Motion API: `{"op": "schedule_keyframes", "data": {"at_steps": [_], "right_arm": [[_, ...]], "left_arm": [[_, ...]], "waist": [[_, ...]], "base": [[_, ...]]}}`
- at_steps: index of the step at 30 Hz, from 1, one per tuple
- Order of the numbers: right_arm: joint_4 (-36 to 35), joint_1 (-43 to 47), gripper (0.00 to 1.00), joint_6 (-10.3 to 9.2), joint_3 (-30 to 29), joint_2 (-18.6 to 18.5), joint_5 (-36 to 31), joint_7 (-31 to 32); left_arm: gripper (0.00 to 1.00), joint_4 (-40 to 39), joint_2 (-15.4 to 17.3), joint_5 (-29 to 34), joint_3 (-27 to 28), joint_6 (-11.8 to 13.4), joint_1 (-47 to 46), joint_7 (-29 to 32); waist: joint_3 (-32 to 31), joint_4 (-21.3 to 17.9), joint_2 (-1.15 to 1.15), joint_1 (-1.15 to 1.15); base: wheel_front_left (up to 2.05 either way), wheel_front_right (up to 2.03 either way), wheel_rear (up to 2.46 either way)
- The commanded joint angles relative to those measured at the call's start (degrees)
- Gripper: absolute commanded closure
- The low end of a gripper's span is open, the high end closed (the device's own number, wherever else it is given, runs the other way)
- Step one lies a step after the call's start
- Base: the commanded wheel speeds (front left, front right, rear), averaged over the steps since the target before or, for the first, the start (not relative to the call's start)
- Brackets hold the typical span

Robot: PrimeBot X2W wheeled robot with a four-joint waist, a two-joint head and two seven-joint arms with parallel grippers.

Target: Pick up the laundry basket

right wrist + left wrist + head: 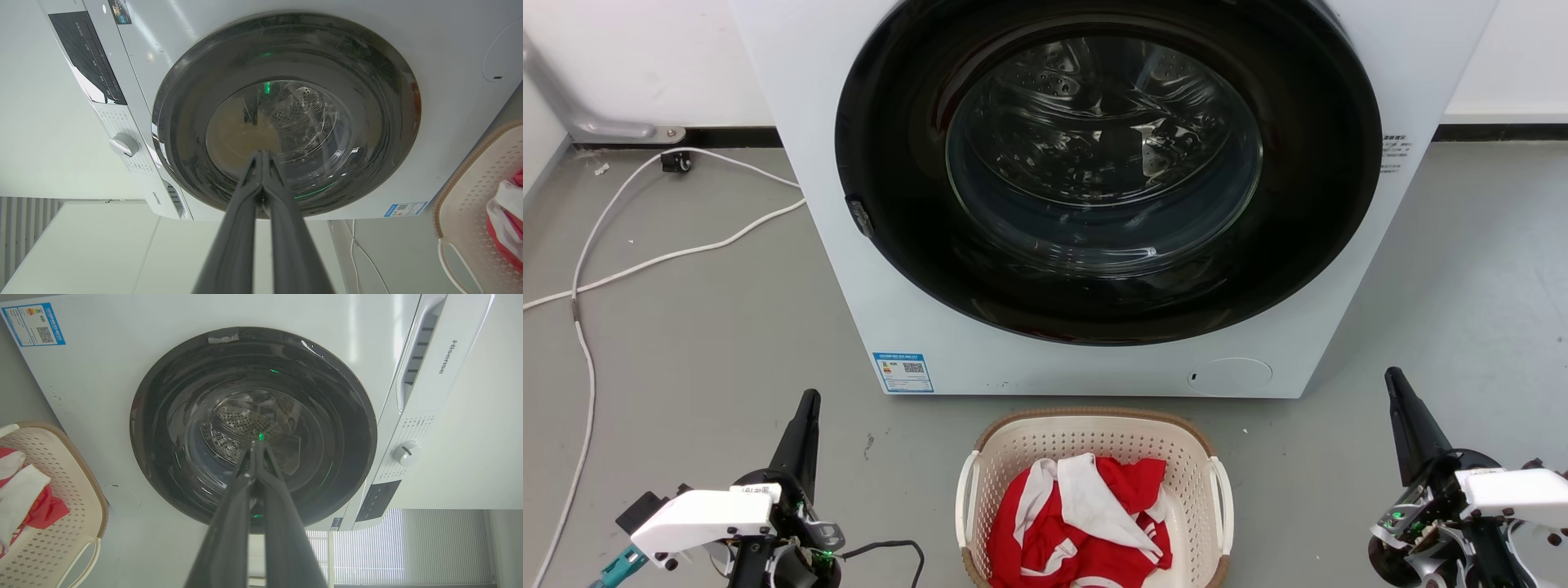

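Note:
The laundry basket (1021,445), cream perforated plastic with a brown woven-look rim and white side handles, stands on the floor at the bottom middle of the head view, in front of the washing machine. Red and white clothes lie inside it. My left gripper (809,398) is shut, well to the basket's left, fingers pointing up the view. My right gripper (1393,376) is shut, well to the basket's right. Part of the laundry basket (61,486) shows at the left edge of the left wrist view beside my left gripper (254,444). The laundry basket (470,196) also shows at the right edge of the right wrist view, with my right gripper (261,153) pointing at the door.
A white front-loading washing machine (915,327) with a dark round door (1107,171) stands just behind the basket. White cables (645,261) trail over the grey floor at the left. Bare floor lies on both sides of the basket.

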Motion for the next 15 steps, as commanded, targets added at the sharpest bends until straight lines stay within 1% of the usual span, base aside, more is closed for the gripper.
{"op": "schedule_keyframes", "data": {"at_steps": [1,12,13,15], "right_arm": [[0.0,-0.6,1.00,0.00,-0.1,0.1,-0.3,0.2],[0.0,-0.6,1.00,0.00,-0.1,0.1,-0.3,0.1],[0.1,0.1,0.00,0.01,0.0,0.0,0.0,0.0],[1.0,0.8,0.00,-0.01,0.1,0.1,0.0,0.0]], "left_arm": [[1.00,0.1,0.0,0.1,0.2,-0.2,-0.6,0.2],[1.00,0.1,0.0,0.1,0.2,-0.2,-0.6,0.2],[0.00,0.1,0.0,0.0,0.0,0.0,0.1,0.0],[0.00,1.0,-0.2,0.0,-0.1,0.0,0.8,-0.1]], "waist": [[0.0,0.0,0.00,0.00],[0.0,0.0,0.00,0.00],[0.0,0.0,0.00,0.00],[0.0,0.0,0.00,0.00]], "base": [[0.00,0.00,0.00],[0.00,0.00,0.00],[0.00,0.00,0.00],[0.00,0.00,0.00]]}}
